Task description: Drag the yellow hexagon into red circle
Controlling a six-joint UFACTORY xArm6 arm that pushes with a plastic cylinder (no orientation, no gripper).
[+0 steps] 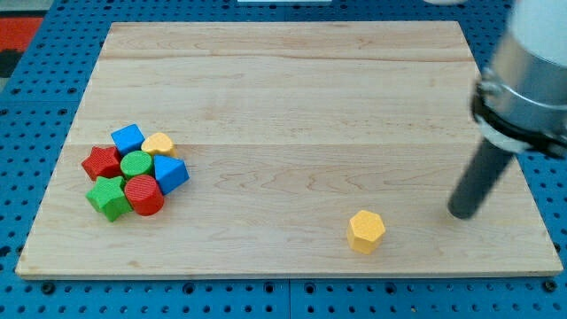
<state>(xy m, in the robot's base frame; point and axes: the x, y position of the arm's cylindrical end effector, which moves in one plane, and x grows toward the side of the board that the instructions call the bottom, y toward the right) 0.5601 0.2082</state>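
Observation:
The yellow hexagon [366, 230] lies alone on the wooden board near the view's bottom, right of centre. The red circle [143, 195], a red cylinder, sits at the bottom of a cluster of blocks at the view's left. My tip [462, 213] rests on the board to the right of the yellow hexagon, a clear gap away and slightly higher in the view. The dark rod rises from it up to the view's right.
The cluster at the left also holds a blue cube [128, 138], a second yellow block [159, 143], a red star [102, 162], a green cylinder [136, 164], a blue block [170, 174] and a green star [108, 197]. The board's edge [283, 271] runs along the bottom.

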